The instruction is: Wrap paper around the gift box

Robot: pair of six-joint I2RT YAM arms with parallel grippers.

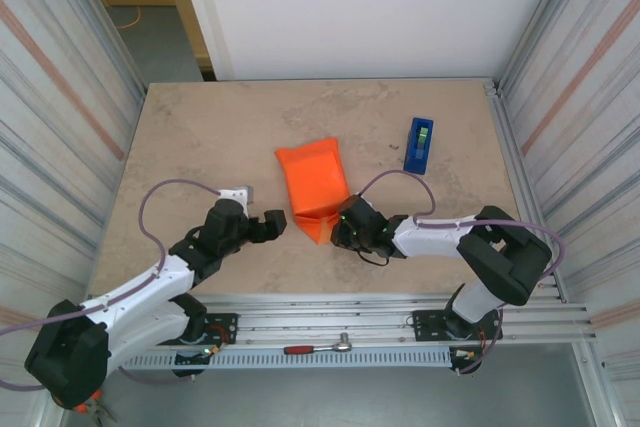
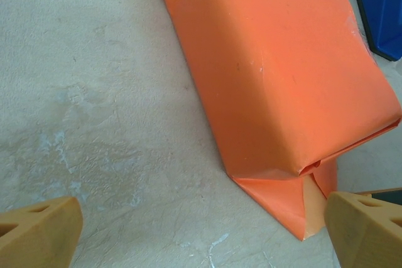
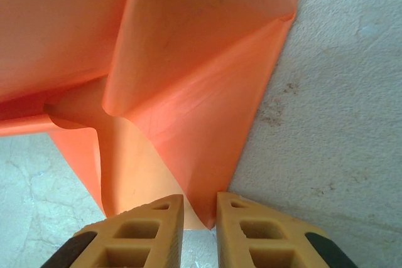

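Note:
The orange paper (image 1: 312, 185) lies folded over into a box-shaped parcel in the middle of the table; the gift box is hidden inside it. In the left wrist view the paper (image 2: 282, 67) runs from the top to the lower right and ends in a triangular flap. My right gripper (image 1: 340, 227) sits at the parcel's near end. In the right wrist view its fingers (image 3: 200, 218) stand narrow, closing on the pointed tip of the paper (image 3: 188, 61) flap. My left gripper (image 1: 275, 225) hangs open just left of that near corner, with bare table between its fingers (image 2: 201, 236).
A blue tape dispenser (image 1: 419, 144) with a green roll stands to the right of the parcel, and its corner (image 2: 382, 10) shows in the left wrist view. Corrugated walls close in both sides of the table. A ratchet tool (image 1: 318, 348) lies on the rail by the arm bases.

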